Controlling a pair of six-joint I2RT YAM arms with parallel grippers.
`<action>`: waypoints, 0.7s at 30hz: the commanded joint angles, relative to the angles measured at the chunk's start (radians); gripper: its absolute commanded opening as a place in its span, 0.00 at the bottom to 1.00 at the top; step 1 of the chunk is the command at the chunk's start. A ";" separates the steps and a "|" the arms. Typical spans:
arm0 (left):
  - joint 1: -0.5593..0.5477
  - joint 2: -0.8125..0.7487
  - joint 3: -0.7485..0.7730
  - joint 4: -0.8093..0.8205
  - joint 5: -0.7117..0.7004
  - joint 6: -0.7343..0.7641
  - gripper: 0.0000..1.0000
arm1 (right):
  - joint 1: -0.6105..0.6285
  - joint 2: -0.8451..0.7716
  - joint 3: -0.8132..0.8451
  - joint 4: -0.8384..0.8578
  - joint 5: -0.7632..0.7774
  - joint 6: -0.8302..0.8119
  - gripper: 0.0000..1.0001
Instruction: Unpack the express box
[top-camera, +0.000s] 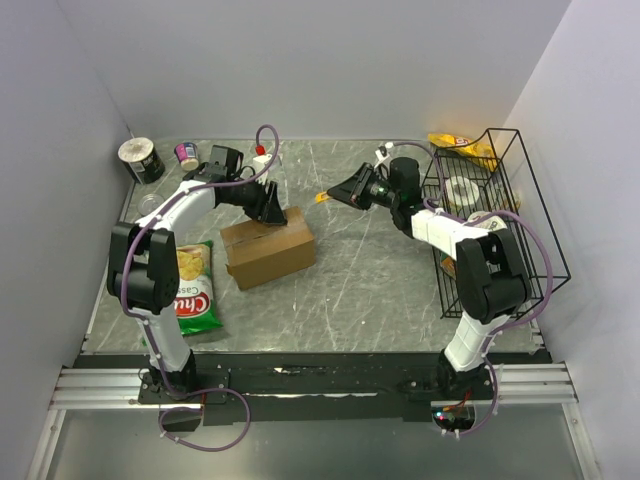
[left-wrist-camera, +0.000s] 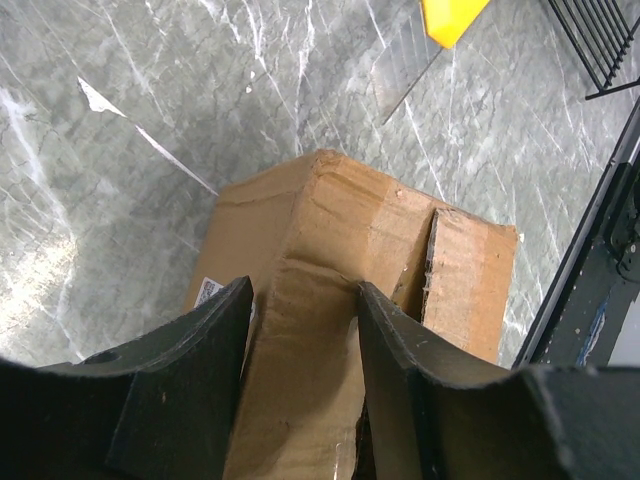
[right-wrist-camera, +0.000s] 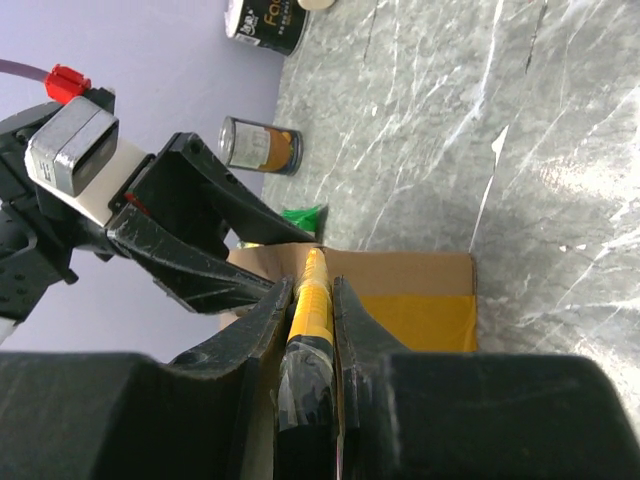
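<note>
The express box, a brown carton, lies left of the table's middle. My left gripper is at its far top edge. In the left wrist view a raised, creased cardboard flap fills the gap between the fingers of that gripper, which is closing on it. The rest of the express box lies beyond. My right gripper hovers right of the box, shut on a yellow utility knife. In the right wrist view the knife is clamped between the jaws of the right gripper and points at the express box.
A black wire basket stands at the right with a yellow bag behind it. A green chips bag lies left of the box. A large can and a small can stand at the back left.
</note>
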 joint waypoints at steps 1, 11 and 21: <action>0.009 -0.031 -0.024 -0.013 -0.054 0.006 0.51 | 0.017 0.010 0.060 0.059 0.038 -0.006 0.00; 0.009 -0.026 -0.027 -0.009 -0.047 0.002 0.49 | 0.046 0.018 0.057 0.046 0.049 -0.030 0.00; 0.009 -0.017 -0.023 -0.007 -0.047 0.002 0.48 | 0.049 -0.002 0.020 0.065 0.063 -0.039 0.00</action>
